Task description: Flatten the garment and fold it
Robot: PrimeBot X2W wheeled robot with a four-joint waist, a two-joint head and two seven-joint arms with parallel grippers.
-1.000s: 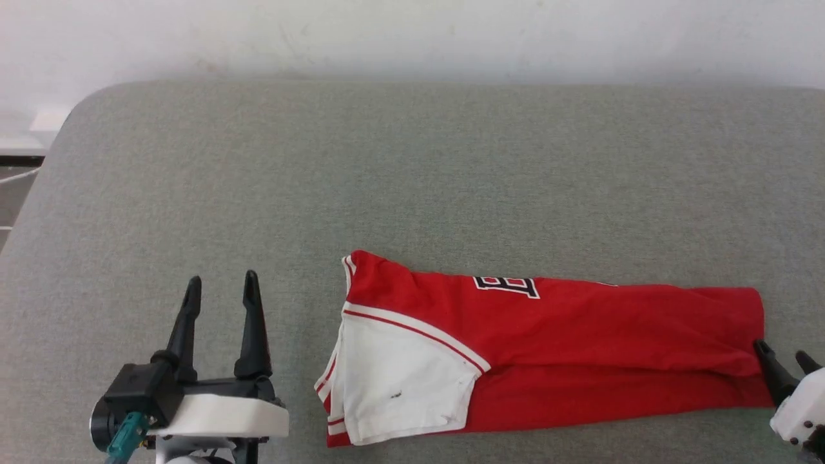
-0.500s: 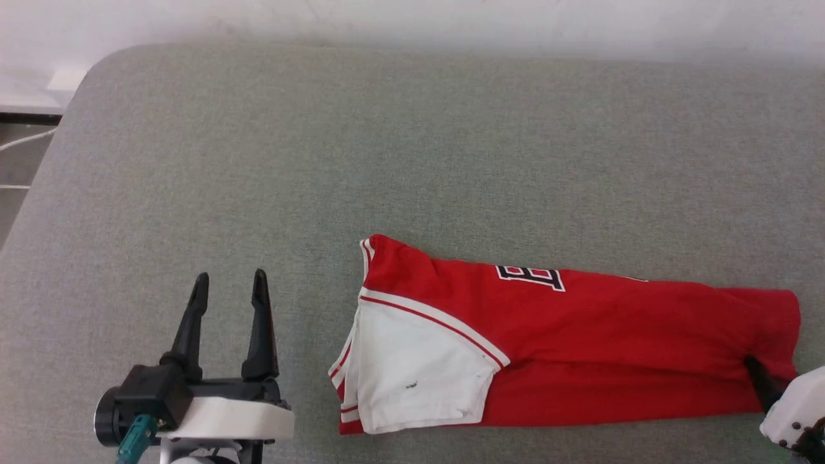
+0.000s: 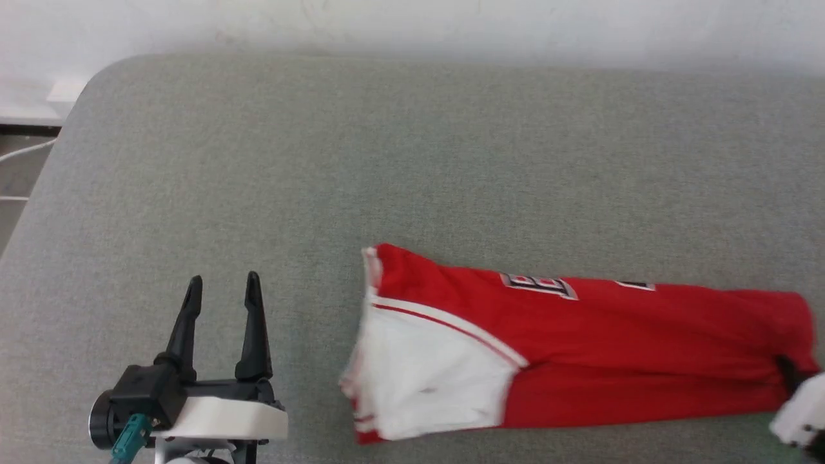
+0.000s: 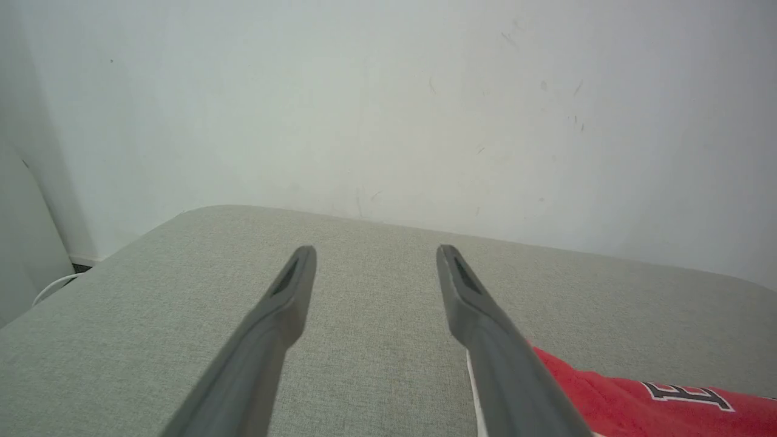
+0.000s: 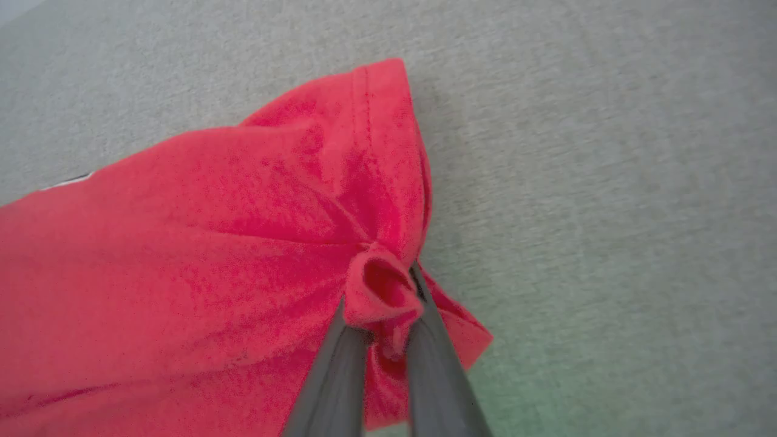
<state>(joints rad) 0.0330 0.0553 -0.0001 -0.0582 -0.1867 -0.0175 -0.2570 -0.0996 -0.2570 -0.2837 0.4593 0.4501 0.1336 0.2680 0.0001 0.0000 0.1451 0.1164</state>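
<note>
Garment (image 3: 612, 361) is lying lengthwise-folded on the grey cushion (image 3: 387, 161), so I'm guessing crosswise folds are remaining. Right gripper (image 5: 383, 303) is pinching its hem corner; left gripper (image 3: 221, 283) is hovering nearby, fingers spread.

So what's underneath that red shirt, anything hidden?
The shirt lies on a grey fabric surface, which shows all around it. It's folded over itself, a white sleeve on top, so lower layers and whatever is beneath are covered. The right gripper pinches its hem.
</note>
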